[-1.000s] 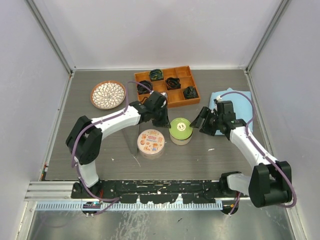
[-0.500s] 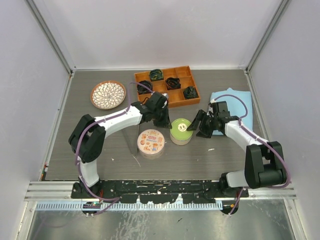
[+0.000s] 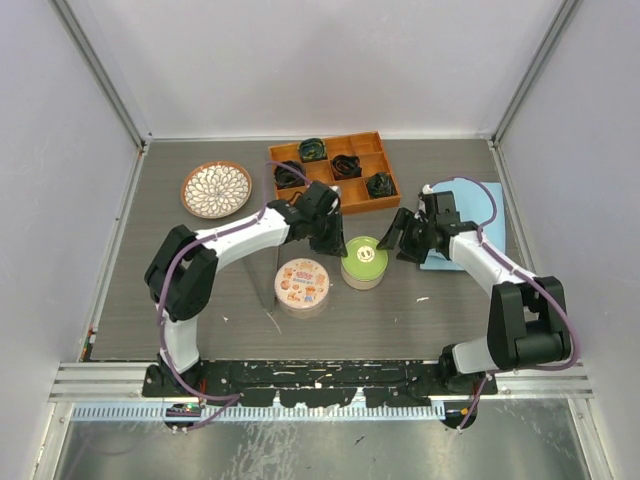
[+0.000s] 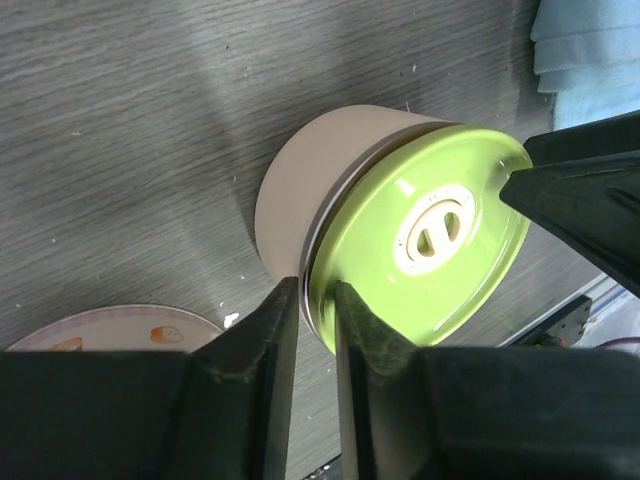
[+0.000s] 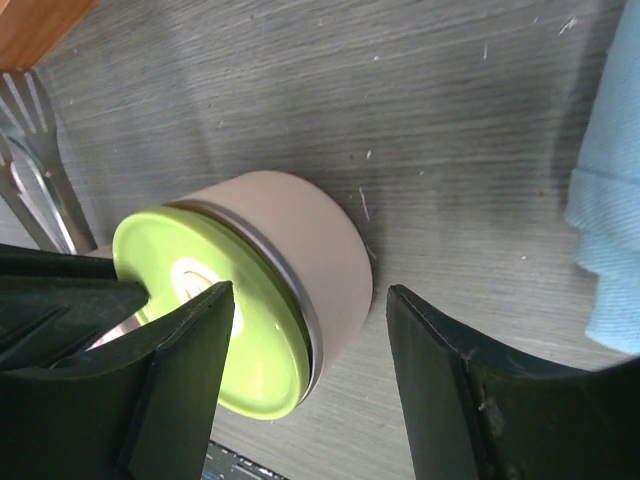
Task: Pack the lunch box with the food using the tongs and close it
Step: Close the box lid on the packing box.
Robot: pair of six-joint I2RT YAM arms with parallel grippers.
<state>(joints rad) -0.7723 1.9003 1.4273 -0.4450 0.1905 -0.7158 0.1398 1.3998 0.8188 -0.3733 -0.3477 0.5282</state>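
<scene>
A: Where's the lunch box?
B: The lunch box (image 3: 362, 262) stands upright on the table (image 3: 257, 286). The green lid (image 4: 420, 250) is on top of it.
A: Left gripper?
B: The left gripper (image 4: 316, 310) is at the lid's rim, on the box's left-arm side. Its fingers (image 4: 268, 345) are a narrow gap apart and the rim sits in that gap. Can't tell if the pads actually bear on it.
A: Right gripper?
B: The right gripper (image 5: 308, 300) is on the opposite side of the box, jaws part open and gripping nothing. In the right wrist view, bare table shows between the box wall and one finger. In the left wrist view, one fingertip is right at the lid's far edge, contact unclear.
A: Tongs?
B: The tongs (image 5: 35, 165) lie flat on the table, on the left-arm side of the box, apart from it. No gripper is on them. Only the fork-shaped end shows clearly.
A: What else is around the box?
B: A printed round tin (image 3: 301, 282) is just beside it, toward the left arm's base. The wooden tray (image 3: 372, 145) sits behind it, with dark coiled lumps (image 3: 347, 165) in several compartments. The patterned plate (image 3: 215, 189) is well off behind and to the left. The blue cloth (image 3: 475, 205) is on the right-arm side, under that arm.
</scene>
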